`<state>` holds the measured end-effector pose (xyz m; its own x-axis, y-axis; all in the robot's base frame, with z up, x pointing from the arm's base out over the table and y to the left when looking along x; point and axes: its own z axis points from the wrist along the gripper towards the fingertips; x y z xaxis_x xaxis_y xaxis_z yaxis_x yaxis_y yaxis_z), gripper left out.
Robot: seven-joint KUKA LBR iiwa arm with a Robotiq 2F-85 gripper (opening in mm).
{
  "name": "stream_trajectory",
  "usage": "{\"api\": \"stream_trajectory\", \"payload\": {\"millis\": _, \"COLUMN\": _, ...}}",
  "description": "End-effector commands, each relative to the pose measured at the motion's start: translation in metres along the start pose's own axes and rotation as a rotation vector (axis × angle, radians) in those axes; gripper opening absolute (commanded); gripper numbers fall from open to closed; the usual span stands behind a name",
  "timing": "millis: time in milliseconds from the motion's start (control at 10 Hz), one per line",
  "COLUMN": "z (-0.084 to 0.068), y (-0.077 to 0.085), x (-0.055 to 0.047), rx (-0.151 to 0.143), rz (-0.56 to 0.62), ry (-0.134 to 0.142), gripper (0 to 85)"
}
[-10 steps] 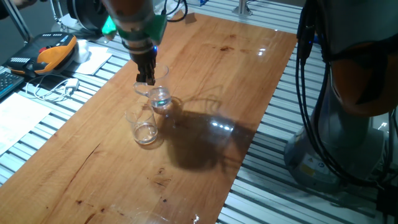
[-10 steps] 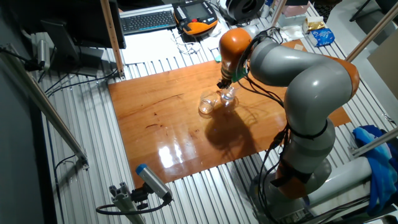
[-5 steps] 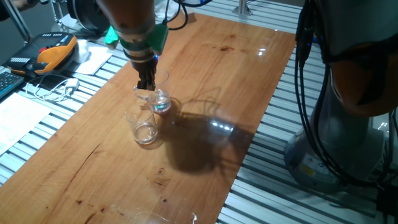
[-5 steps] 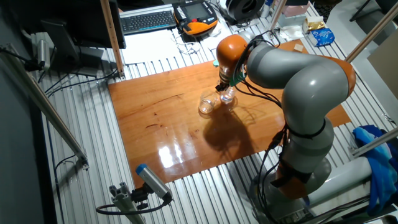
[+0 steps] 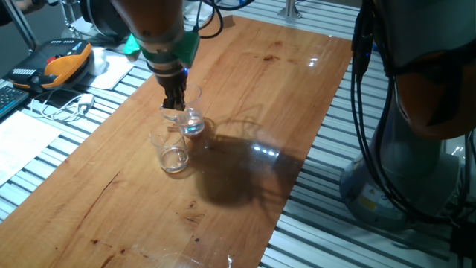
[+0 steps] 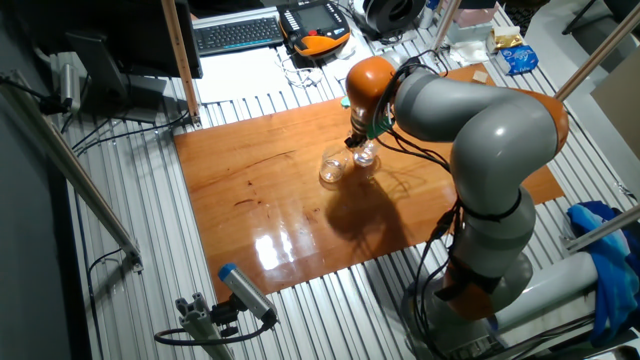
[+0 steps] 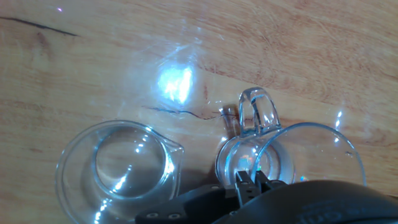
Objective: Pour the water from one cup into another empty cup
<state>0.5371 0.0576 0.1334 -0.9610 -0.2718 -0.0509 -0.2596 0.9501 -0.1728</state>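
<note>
The clear glass mug [image 5: 190, 119] with a loop handle [image 7: 257, 113] stands upright on the wooden table [image 5: 245, 89]. A little clear water [image 7: 249, 160] lies at its bottom. The handleless glass tumbler [image 5: 172, 152] stands empty right beside it, nearer the table's front; it also shows in the hand view [image 7: 118, 169]. My gripper [image 5: 175, 103] comes straight down onto the mug's rim on the side away from the handle. In the hand view the fingertips [image 7: 242, 182] sit close together with the mug's wall between them. The other fixed view shows the mug [image 6: 366, 155] and tumbler [image 6: 331, 169] side by side.
An orange teach pendant [image 5: 65, 62], papers and white cables [image 5: 63, 108] lie on the slatted bench left of the table. A keyboard [image 6: 238, 33] sits behind. The robot's base [image 5: 416, 149] and black cables stand to the right.
My gripper has moved down a little, holding the mug's rim. The mug has come down with it, and the tumbler stays in place on the table.
</note>
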Motion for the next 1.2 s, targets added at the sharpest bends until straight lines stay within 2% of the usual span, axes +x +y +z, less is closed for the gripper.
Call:
{"api": "stream_trajectory", "payload": {"millis": 0, "z": -0.001, "y": 0.0, "x": -0.001, "rx": -0.004, "rz": 0.003, "ry": 0.005, "gripper": 0.0}}
{"api": "stream_trajectory", "payload": {"millis": 200, "z": -0.002, "y": 0.001, "x": -0.002, "rx": 0.002, "rz": 0.013, "ry": 0.008, "gripper": 0.0}}
{"api": "stream_trajectory", "payload": {"millis": 300, "z": -0.003, "y": 0.001, "x": -0.002, "rx": 0.005, "rz": 0.018, "ry": 0.006, "gripper": 17.0}}
{"api": "stream_trajectory", "payload": {"millis": 700, "z": -0.005, "y": 0.001, "x": -0.003, "rx": 0.011, "rz": 0.025, "ry": 0.002, "gripper": 17.0}}
{"api": "stream_trajectory", "payload": {"millis": 1100, "z": -0.019, "y": 0.006, "x": -0.006, "rx": 0.002, "rz": 0.042, "ry": 0.028, "gripper": 17.0}}
